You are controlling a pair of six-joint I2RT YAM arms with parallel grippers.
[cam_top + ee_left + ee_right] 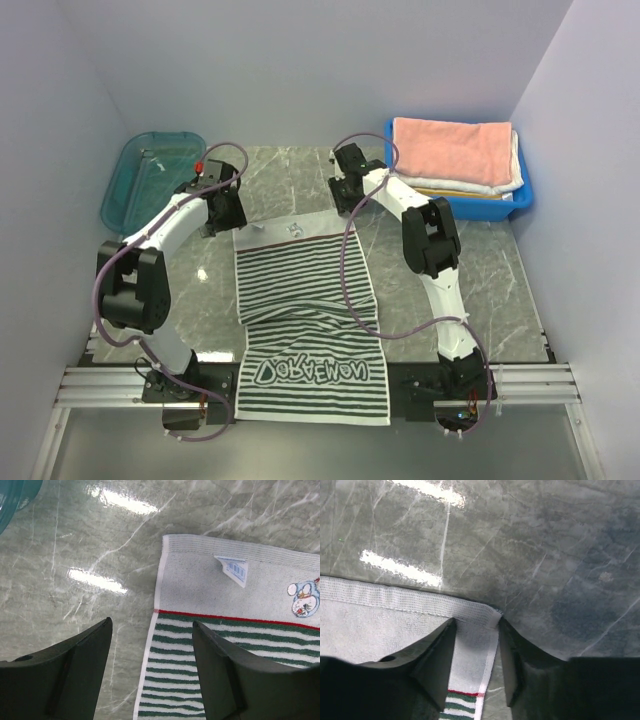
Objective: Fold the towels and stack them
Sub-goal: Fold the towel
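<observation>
The dark-and-white striped towel (300, 290) lies spread flat down the middle of the table, its near end with lettering draped over the front edge. My left gripper (222, 212) hovers open by its far left corner; in the left wrist view the towel's left hem (210, 580) runs between the fingers of the gripper (152, 621). My right gripper (345, 192) is at the far right corner. Its jaws (477, 620) stand open astride that corner of the towel (380, 630), the fingertips down at the hem. A salmon pink towel (450, 148) lies folded on a white one (495, 186) in the bin.
A blue bin (522, 200) at the back right holds the folded towels. A teal tray (150, 175) leans at the back left. A small label (234, 570) and a cartoon figure (302, 597) sit on the striped towel's far band. Grey walls close in on three sides.
</observation>
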